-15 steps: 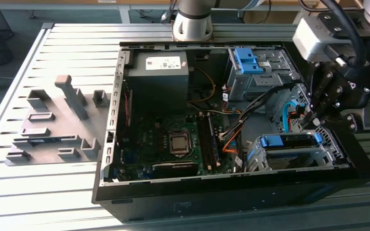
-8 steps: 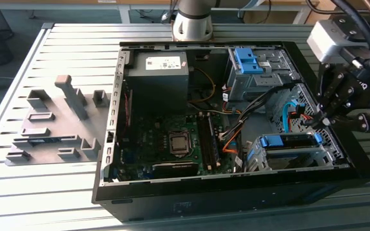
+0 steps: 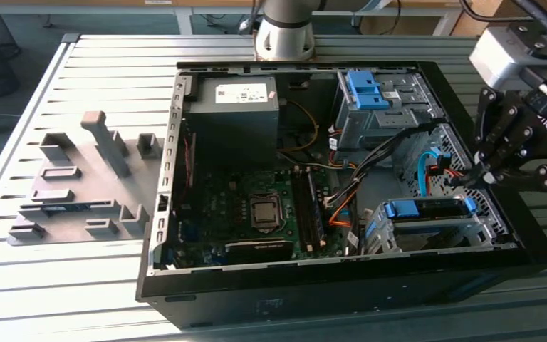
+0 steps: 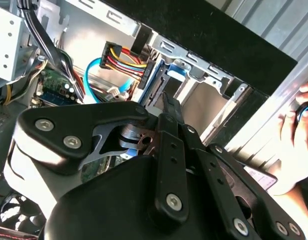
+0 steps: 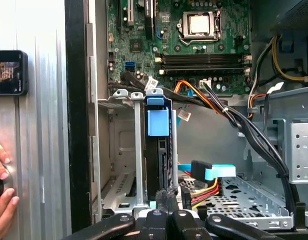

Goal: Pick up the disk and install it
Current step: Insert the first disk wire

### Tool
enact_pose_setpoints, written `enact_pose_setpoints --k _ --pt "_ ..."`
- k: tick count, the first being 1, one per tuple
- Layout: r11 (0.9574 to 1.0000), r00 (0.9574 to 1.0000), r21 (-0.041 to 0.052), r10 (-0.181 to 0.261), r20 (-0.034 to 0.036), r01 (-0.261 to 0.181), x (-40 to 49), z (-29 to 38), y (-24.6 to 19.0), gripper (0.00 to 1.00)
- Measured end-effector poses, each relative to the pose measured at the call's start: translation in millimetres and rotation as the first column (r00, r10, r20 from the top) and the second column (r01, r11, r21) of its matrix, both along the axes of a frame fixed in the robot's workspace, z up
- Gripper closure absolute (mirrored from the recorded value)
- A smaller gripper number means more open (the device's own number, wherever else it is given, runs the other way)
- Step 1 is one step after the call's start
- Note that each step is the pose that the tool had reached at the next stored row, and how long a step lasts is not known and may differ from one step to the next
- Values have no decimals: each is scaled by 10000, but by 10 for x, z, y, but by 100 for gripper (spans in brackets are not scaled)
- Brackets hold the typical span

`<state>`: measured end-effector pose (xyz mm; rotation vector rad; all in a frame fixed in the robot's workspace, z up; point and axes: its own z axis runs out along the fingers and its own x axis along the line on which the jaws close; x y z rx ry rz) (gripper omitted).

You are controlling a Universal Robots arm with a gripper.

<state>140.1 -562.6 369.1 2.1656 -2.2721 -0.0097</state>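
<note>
The disk (image 5: 157, 150) stood on edge in the drive cage (image 5: 125, 150), its blue carrier handle showing at centre frame. The gripper (image 5: 166, 200) sat at its lower end; it was closed.

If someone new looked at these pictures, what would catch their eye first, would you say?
The open black computer case on the slatted metal table, green motherboard exposed. At the exterior view's right, the black gripper hangs over the drive cage, where the blue-framed disk sits in its bay.

Your support: grey slatted metal table (image 3: 83, 285) | on it, centre: your open black computer tower case (image 3: 350, 296), lying on its side | on it, toward the exterior view's left: grey moulded plastic fixture block (image 3: 79, 189) with upright posts, right beside the case.
</note>
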Motion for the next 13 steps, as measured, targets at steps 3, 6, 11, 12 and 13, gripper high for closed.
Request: enact_pose_setpoints --k 3,6,11,12,13 --pt "10000 10000 3 5 -2 -5 1 -14 29 89" --pt "10000 10000 2 75 -2 -75 2 -39 68 89" --pt "9994 9994 3 353 -3 -353 4 -71 89 83" --pt "9994 9994 3 357 -3 -357 5 -72 93 83" --pt "9994 9994 3 358 -3 -358 5 -72 94 83"
